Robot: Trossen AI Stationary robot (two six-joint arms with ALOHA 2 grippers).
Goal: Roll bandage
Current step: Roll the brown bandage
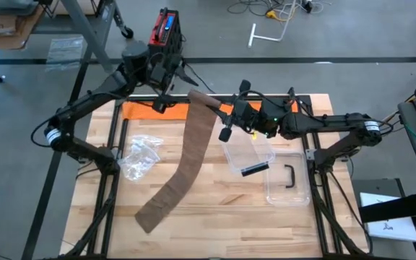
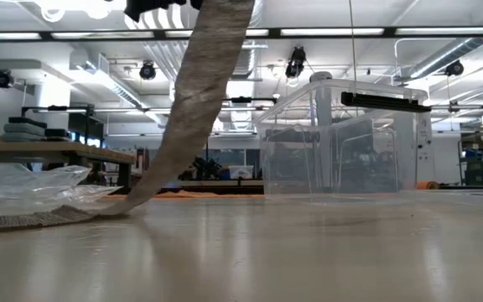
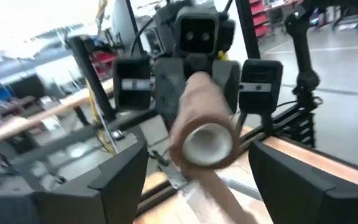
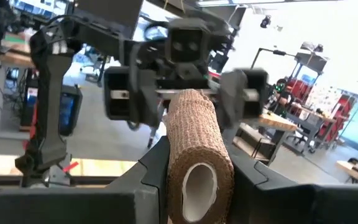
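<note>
While the right gripper (image 4: 194, 180) clamps it, the crinkly brown bandage (image 1: 190, 155) trails.

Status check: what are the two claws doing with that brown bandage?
Right claw shut on bandage roll. Left claw open around its far end. Tail trails to table. Nothing in the way.

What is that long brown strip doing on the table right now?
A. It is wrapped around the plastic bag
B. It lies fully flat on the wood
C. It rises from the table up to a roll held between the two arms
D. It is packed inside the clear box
C: the bandage lifts off the table up to the roll, gripped by the right claw.
</note>
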